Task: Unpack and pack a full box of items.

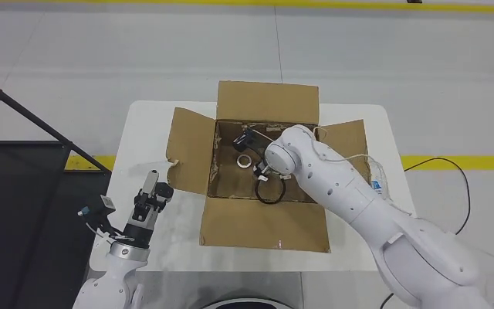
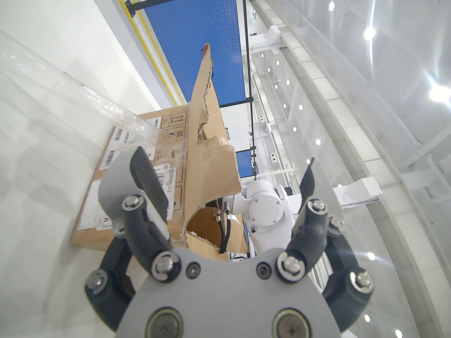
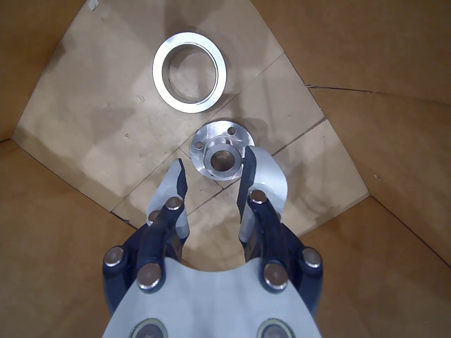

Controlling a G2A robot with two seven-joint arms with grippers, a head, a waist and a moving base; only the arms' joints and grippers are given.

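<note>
Unpacking looked unfinished | right gripper [image 3: 215, 161], jaws open, sat astride a silver flanged metal hub [image 3: 222, 149] on the floor of the brown cardboard box [image 1: 266, 100], silver metal ring [image 3: 190, 72] beside it | left gripper [image 2: 225, 161] gaped wide and empty, left of the box | packing not yet begun

White right arm [image 1: 340, 185] stretches forward, grey right gripper [image 3: 213, 167] aimed down, jaws parted; grey left gripper [image 2: 225, 177] points forward, jaws wide.

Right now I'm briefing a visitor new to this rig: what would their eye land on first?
The open cardboard box on the white table, with the right arm down inside it. There the right gripper hangs open astride a flanged metal hub on the box floor, a metal ring lying apart beside it. The left gripper sits open outside the box's left flap.
</note>
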